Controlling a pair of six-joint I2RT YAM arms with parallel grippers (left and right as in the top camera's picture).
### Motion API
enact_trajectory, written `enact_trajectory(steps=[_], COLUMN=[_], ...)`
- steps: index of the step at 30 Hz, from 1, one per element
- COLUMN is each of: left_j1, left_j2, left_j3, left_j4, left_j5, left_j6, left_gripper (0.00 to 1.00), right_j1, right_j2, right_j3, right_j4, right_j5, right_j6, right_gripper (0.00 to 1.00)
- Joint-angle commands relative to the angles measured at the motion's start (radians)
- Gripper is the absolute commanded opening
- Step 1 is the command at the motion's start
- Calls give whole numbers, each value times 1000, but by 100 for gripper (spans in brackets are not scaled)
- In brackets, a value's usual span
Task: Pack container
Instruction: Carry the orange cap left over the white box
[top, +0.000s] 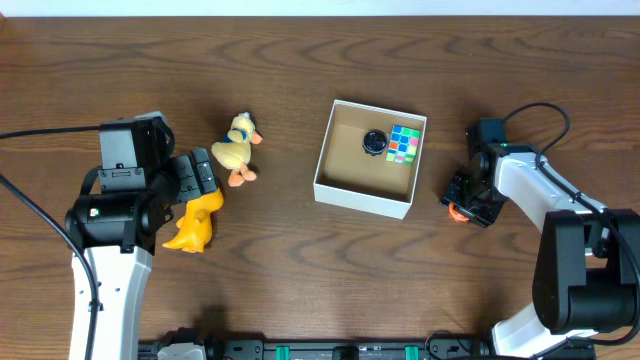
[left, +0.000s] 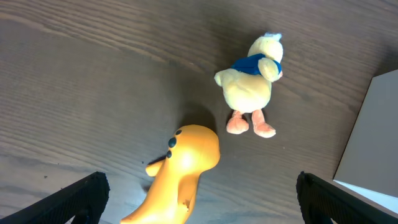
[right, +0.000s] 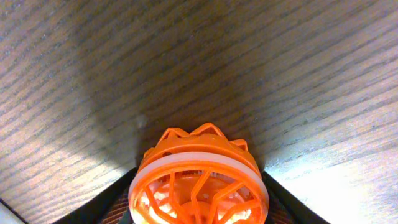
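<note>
The container (top: 362, 194) is a white box with a brown inside, mid table; its corner also shows in the left wrist view (left: 373, 143). Inside lie a colourful cube (top: 404, 143) and a small dark round thing (top: 375, 141). My left gripper (left: 199, 200) is open high above an orange-yellow toy (left: 180, 174), which lies on the table (top: 195, 222). A yellow plush duck (top: 237, 148) with a blue scarf lies just beyond it (left: 250, 87). My right gripper (top: 467, 200) is shut on an orange round lattice toy (right: 199, 183), right of the container, low over the table.
The brown wooden table (top: 300, 260) runs all around. Black cables (top: 540, 112) trail from both arms. The right arm's base (top: 585, 290) stands at the front right.
</note>
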Motion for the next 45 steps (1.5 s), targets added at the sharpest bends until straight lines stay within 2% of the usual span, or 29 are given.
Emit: enact_trajectory(steps=[1, 8, 13, 21, 27, 35, 45], left_j1=[-2, -2, -2, -2, -2, -2, -2], left_j2=[0, 0, 0, 0, 0, 0, 0], left_j3=[17, 17, 17, 17, 17, 17, 17], left_j4=[-3, -2, -2, -2, -3, -3, -3], left_j5=[-11, -11, -11, -11, -11, -11, -11], left_j6=[8, 8, 8, 8, 8, 8, 8], left_gripper=[98, 98, 98, 98, 98, 98, 98], right_j1=[5, 5, 13, 95, 220, 332, 394], right_j2=[23, 23, 14, -22, -22, 9, 175], right_j3=[-6, -4, 66, 401, 607, 616, 580], right_j4=[10, 11, -35, -237, -271, -271, -274], right_j5=[-26, -22, -17, 102, 102, 100, 38], right_j6=[6, 6, -43, -154, -247, -278, -309], right_gripper=[50, 44, 29, 29, 30, 31, 31])
